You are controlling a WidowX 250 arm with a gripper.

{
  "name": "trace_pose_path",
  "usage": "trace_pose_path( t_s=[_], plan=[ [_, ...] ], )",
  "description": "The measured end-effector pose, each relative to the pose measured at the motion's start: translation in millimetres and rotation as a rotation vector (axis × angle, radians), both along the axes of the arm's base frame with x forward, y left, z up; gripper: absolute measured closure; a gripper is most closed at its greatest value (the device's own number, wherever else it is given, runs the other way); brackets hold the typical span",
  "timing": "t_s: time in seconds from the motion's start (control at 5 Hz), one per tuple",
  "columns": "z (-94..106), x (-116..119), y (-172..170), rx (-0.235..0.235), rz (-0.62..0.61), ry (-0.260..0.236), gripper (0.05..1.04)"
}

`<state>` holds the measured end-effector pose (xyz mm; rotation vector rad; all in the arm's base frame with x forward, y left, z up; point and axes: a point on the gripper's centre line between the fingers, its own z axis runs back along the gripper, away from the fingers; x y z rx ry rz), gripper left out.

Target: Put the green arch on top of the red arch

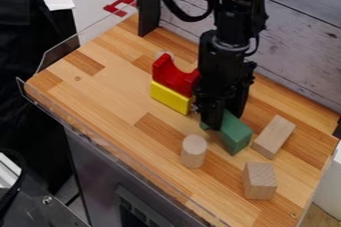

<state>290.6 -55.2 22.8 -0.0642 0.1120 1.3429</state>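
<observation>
Beside plank wall: wooden tabletop, 1 end effector at green arch, grip unclear.

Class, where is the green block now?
In the camera view, the green block is right of centre, at the gripper, with a wooden cylinder to its left and a long wooden block to its right.
</observation>
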Motion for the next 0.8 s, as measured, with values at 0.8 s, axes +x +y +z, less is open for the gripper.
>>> trace_pose_path(
  t_s=[0.8],
  plan=[
    [47.1, 47, -6, 0.012, -0.095, -0.107, 0.539]
  ],
)
